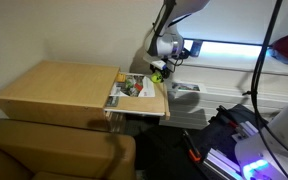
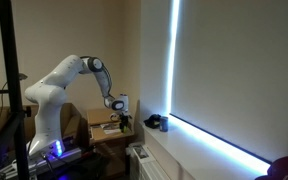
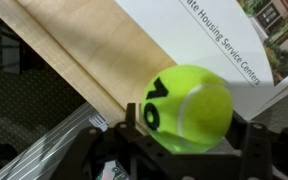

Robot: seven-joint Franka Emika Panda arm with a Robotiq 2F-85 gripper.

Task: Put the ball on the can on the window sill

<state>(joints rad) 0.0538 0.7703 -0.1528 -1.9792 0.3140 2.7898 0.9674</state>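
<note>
gripper: closing on the ball, one finger each side
ball: at the table edge, just beside the magazine corner
window sill: past the table edge (dark can on it, blurry)

The arm is glossy white, built of rounded segments with dark bands at the joints; blue-violet light glows at its base. The pincer is matte black with blocky fingers.
</note>
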